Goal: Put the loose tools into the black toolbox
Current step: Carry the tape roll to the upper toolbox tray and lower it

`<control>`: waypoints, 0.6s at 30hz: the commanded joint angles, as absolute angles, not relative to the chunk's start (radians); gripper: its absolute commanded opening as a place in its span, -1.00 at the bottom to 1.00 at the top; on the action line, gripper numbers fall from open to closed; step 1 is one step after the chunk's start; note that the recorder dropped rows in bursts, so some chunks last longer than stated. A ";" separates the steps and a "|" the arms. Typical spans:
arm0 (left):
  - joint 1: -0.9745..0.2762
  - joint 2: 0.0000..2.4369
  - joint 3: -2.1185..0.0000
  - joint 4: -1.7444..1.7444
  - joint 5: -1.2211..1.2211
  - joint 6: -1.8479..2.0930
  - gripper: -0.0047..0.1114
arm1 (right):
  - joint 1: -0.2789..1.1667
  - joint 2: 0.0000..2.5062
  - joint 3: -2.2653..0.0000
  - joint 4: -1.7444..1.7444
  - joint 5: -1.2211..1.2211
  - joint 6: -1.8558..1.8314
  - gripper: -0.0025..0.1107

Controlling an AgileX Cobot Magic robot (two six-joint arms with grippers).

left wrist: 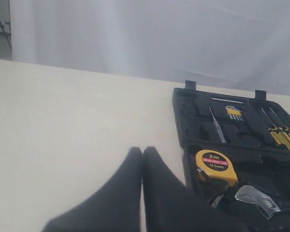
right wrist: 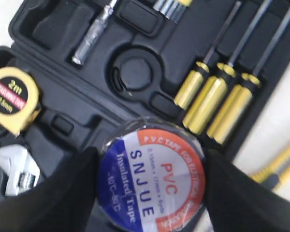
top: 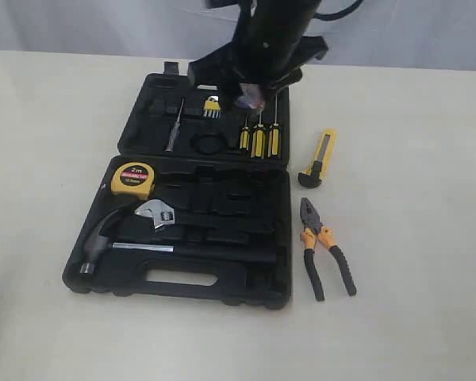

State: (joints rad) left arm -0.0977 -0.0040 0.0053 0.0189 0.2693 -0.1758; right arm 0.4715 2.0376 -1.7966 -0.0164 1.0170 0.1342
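Observation:
My right gripper (top: 250,99) hangs over the open black toolbox (top: 282,238), shut on the black tape roll (right wrist: 152,176) with its white, blue and red label. The roll (top: 248,101) is above the lid half, near an empty round recess (right wrist: 135,72). The yellow tape measure (top: 132,179) sits in the toolbox's near half. The yellow-black utility knife (top: 319,159) and the orange-handled pliers (top: 324,246) lie on the table right of the box. My left gripper (left wrist: 142,151) is shut and empty, over bare table beside the box; the exterior view does not show it.
Three yellow-black screwdrivers (top: 259,139) lie in the lid half, close under the held roll. A silver-headed hammer (top: 103,238) and an adjustable wrench (top: 159,213) rest in the near half. A white curtain backs the pale table.

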 commanded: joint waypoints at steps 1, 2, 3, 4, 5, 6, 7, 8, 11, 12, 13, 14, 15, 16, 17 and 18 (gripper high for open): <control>-0.103 0.000 0.000 0.015 0.270 -0.177 -0.92 | 0.496 2.179 -1.918 -0.024 1.001 0.126 -0.96; -0.103 0.000 0.000 0.015 0.270 -0.177 -0.92 | 0.503 2.209 -1.941 -0.024 0.998 0.126 -0.96; -0.103 0.000 0.000 0.015 0.270 -0.177 -0.92 | 0.503 2.232 -1.959 -0.024 0.993 0.126 -0.96; -0.103 0.000 0.000 0.015 0.270 -0.177 -0.92 | 0.505 2.259 -1.981 -0.024 0.992 0.126 -0.96; -0.103 0.000 0.000 0.015 0.270 -0.177 -0.92 | 0.505 2.284 -2.001 -0.022 0.992 0.126 -0.96; -0.103 0.000 0.000 0.015 0.270 -0.177 -0.92 | 0.505 2.306 -2.015 -0.021 0.992 0.126 -0.96; -0.103 0.000 0.000 0.015 0.270 -0.177 -0.92 | 0.505 2.325 -2.030 -0.021 0.992 0.126 -0.96; -0.103 0.000 0.000 0.015 0.270 -0.177 -0.92 | 0.505 2.342 -2.042 -0.021 0.992 0.126 -0.96; -0.103 0.000 0.000 0.022 0.269 -0.177 -0.92 | 0.505 2.371 -2.057 -0.021 0.979 0.126 -0.96; -0.103 0.000 0.000 0.022 0.269 -0.177 -0.92 | 0.505 2.377 -2.057 -0.021 0.970 0.126 -0.96; -0.103 0.000 0.000 0.022 0.269 -0.177 -0.92 | 0.505 2.384 -2.057 -0.020 0.964 0.126 -0.96; -0.103 0.000 0.000 0.022 0.269 -0.177 -0.92 | 0.505 2.388 -2.057 -0.020 0.955 0.126 -0.96; -0.103 0.000 0.000 0.022 0.269 -0.177 -0.92 | 0.505 2.393 -2.057 -0.020 0.944 0.126 -0.96; -0.103 0.000 0.000 0.022 0.269 -0.177 -0.92 | 0.505 2.397 -2.057 -0.020 0.932 0.126 -0.96; -0.103 0.000 0.000 0.022 0.269 -0.177 -0.92 | 0.505 2.399 -2.057 -0.020 0.922 0.126 -0.96; -0.103 0.000 0.000 0.022 0.269 -0.177 -0.92 | 0.505 2.404 -2.057 -0.020 0.912 0.126 -0.96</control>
State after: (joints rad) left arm -0.0977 -0.0040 0.0053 0.0189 0.2693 -0.1758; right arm 0.5061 2.3986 -2.0486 -0.0164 0.9464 0.1342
